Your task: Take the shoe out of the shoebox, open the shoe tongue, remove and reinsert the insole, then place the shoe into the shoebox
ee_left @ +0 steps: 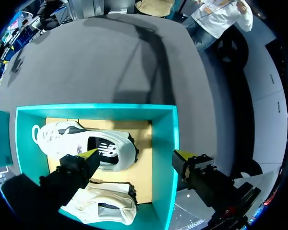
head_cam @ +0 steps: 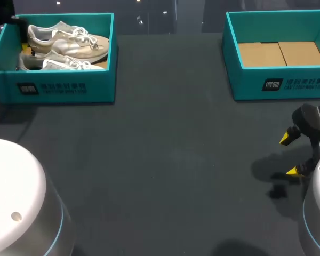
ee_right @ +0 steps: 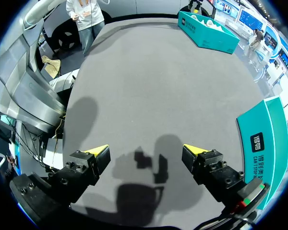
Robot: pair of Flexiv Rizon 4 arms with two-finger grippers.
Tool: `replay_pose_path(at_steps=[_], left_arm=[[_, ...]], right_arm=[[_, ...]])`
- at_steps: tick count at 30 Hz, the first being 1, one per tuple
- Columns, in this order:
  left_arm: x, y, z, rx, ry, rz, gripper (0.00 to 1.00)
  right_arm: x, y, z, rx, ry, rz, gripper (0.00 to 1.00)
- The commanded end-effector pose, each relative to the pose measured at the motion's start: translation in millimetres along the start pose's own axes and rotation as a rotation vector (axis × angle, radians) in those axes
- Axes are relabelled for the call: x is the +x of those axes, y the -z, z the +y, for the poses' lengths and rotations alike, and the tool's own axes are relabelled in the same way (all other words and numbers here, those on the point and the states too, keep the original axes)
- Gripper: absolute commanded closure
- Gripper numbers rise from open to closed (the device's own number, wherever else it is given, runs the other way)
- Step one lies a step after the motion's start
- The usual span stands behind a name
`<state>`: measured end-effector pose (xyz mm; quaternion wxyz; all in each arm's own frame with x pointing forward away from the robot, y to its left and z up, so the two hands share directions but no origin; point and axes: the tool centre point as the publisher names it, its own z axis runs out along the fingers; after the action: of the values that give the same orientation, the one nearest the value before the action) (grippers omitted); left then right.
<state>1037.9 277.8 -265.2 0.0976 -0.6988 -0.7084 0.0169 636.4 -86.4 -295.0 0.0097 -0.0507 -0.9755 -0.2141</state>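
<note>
Two pale sneakers lie side by side in the teal shoebox [head_cam: 58, 88] at the far left, one shoe [head_cam: 69, 40] behind the other shoe [head_cam: 58, 64]. In the left wrist view my left gripper [ee_left: 137, 155] hangs open above that shoebox [ee_left: 96, 109]. One finger is over the white shoe [ee_left: 69, 136] and the other is outside the box wall. The second shoe [ee_left: 105, 208] lies nearer the wrist. My right gripper [head_cam: 289, 154] stands open above bare table at the right edge, holding nothing [ee_right: 146, 151].
A second teal shoebox [head_cam: 280, 82] with only a cardboard floor stands at the far right, just behind my right gripper and beside it in the wrist view [ee_right: 259, 139]. Dark grey table stretches between the two boxes. My left arm's white base [head_cam: 13, 197] fills the near left corner.
</note>
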Motion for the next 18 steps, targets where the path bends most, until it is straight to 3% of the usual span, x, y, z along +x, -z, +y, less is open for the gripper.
replay_pose_path(at_steps=[1, 10, 18], left_arm=[[-3.0, -10.5, -6.4, -0.29, 0.002, -0.002, 0.0], [-9.6, -28.8, 7.1, -0.321, -0.046, -0.027, 0.0], [-8.3, -42.4, 15.1, -0.293, -0.076, -0.036, 0.0]], right_arm=[[1.7, -0.1, 0.5, 0.004, -0.001, -0.003, 0.0], [1.7, -0.1, 0.5, 0.004, -0.001, -0.003, 0.0], [1.7, -0.1, 0.5, 0.004, -0.001, -0.003, 0.0]])
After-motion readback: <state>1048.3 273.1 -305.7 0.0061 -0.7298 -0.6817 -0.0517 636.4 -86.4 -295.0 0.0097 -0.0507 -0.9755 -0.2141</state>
